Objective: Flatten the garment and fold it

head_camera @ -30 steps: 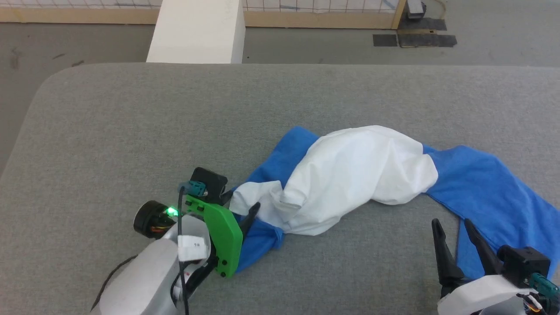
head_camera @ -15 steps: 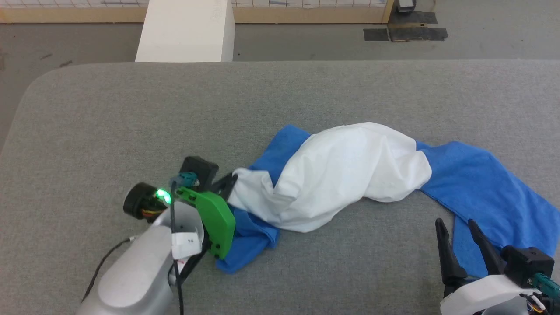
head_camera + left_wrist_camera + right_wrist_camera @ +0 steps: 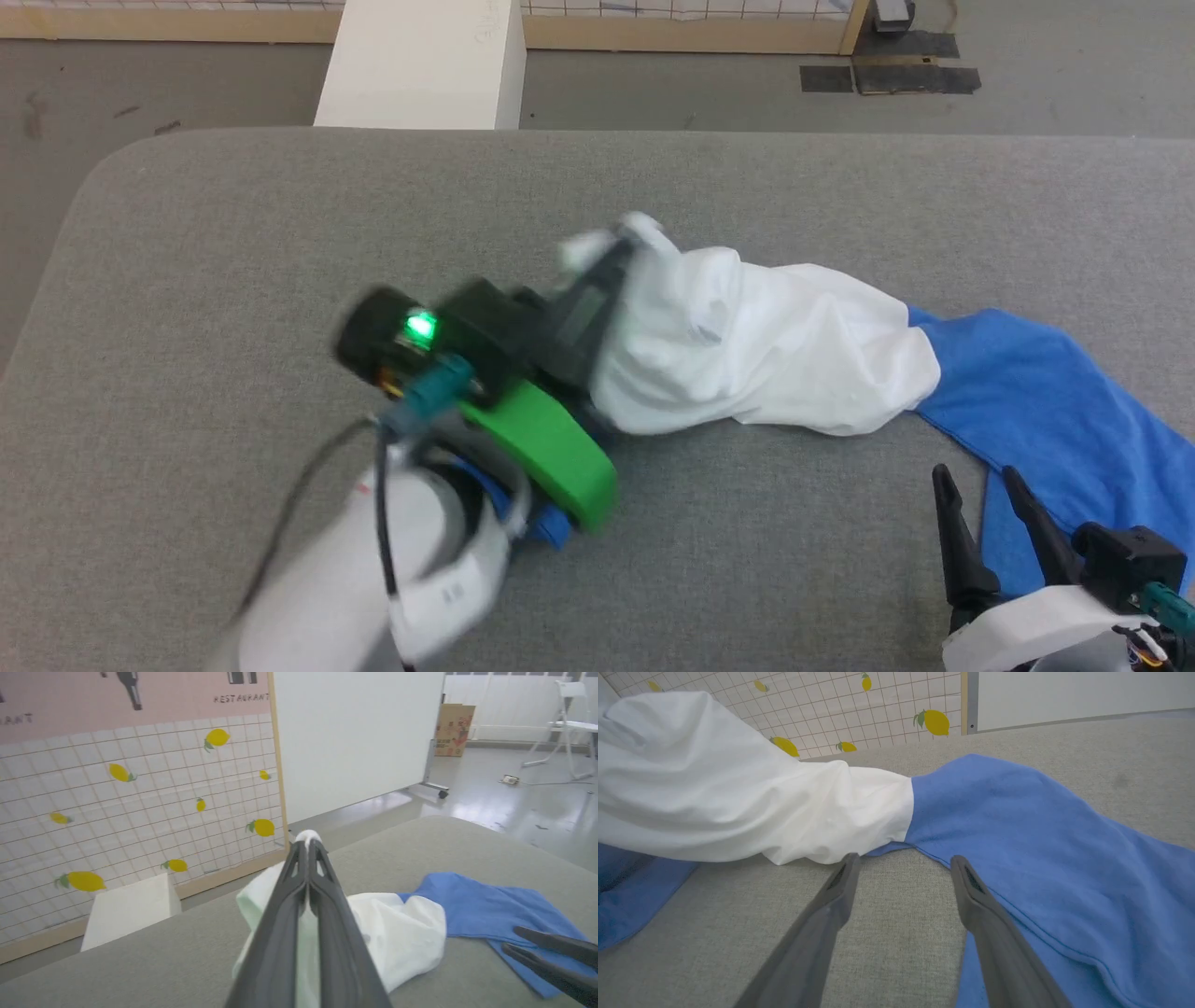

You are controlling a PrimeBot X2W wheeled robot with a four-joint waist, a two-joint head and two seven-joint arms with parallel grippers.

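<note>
Folding has not begun, I think: the garment lies bunched in a heap on the grey desk, so it needs flattening first. The left hand is pinched tight on a bit of the white cloth and holds it up, and the right hand is wide with nothing in it, just beside the blue part
</note>
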